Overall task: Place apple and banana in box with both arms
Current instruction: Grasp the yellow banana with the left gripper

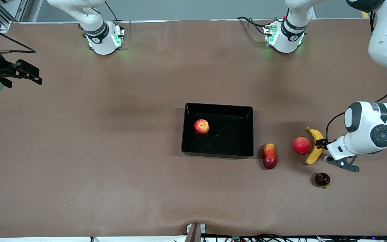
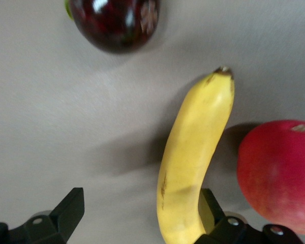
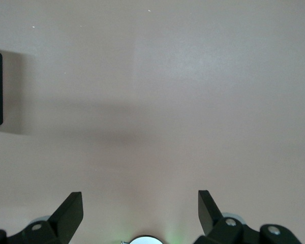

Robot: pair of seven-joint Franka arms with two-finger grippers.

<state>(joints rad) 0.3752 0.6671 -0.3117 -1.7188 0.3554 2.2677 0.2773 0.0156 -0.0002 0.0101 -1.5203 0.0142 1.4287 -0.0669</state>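
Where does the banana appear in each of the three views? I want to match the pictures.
Front view: the banana lies on the table toward the left arm's end, beside the pinkish-red round fruit, at the left gripper.
Left wrist view: banana in the middle, against one finger.
Right wrist view: not in it.
Shared landmark: the pinkish-red round fruit beside it.

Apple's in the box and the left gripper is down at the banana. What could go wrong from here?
1. The left gripper is open, but the banana sits against one finger, not centred; closing may push it aside or pinch only its edge.
2. The pinkish-red fruit lies right beside the banana, so a finger could knock it.
3. The mango lies between the banana and the box; a low carry might clip it.
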